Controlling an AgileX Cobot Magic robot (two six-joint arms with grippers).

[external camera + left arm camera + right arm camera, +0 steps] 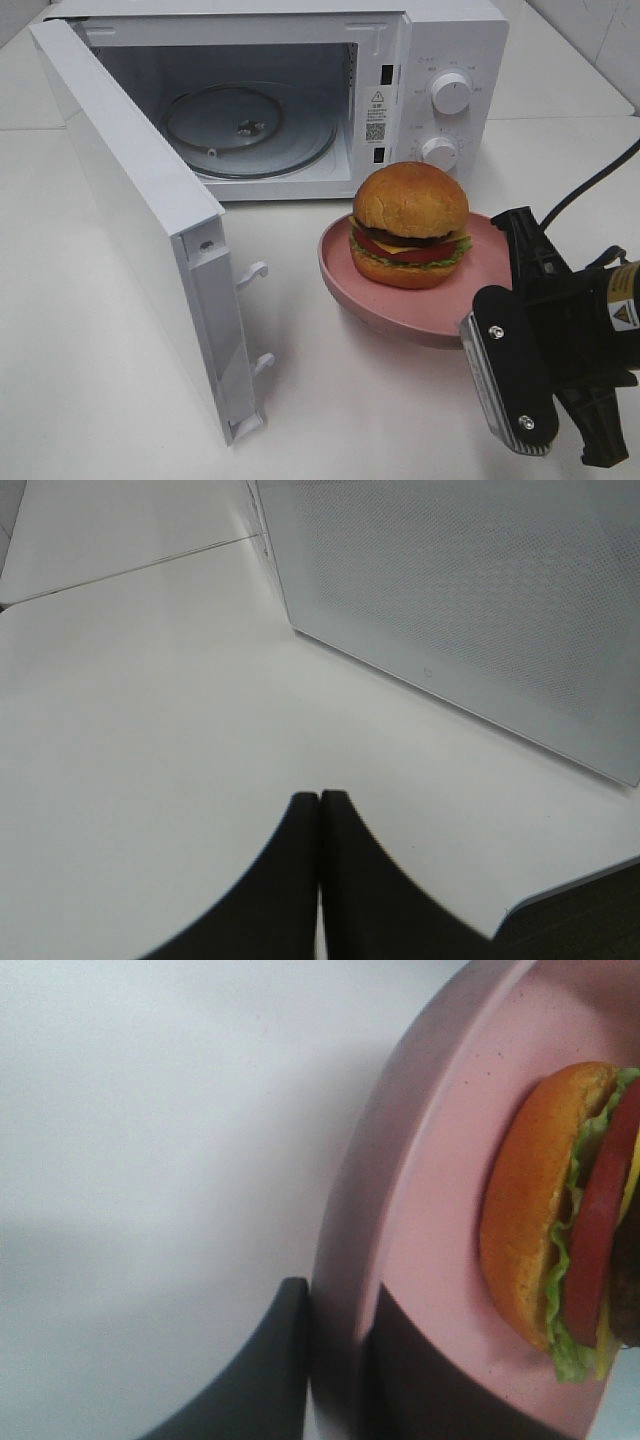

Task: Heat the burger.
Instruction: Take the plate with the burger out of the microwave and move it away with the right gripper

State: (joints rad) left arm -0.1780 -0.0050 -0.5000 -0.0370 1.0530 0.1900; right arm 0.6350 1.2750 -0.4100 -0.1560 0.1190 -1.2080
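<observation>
- Right gripper (335, 1360): I have it clamped on the pink plate (400, 300) at its near rim; left gripper (320, 810) pinched empty, beside the door (140, 220).
- Burger (410, 225): on the plate, before the open microwave (430, 60).
- Step: carrying; next I must likely set it down on the table.
</observation>
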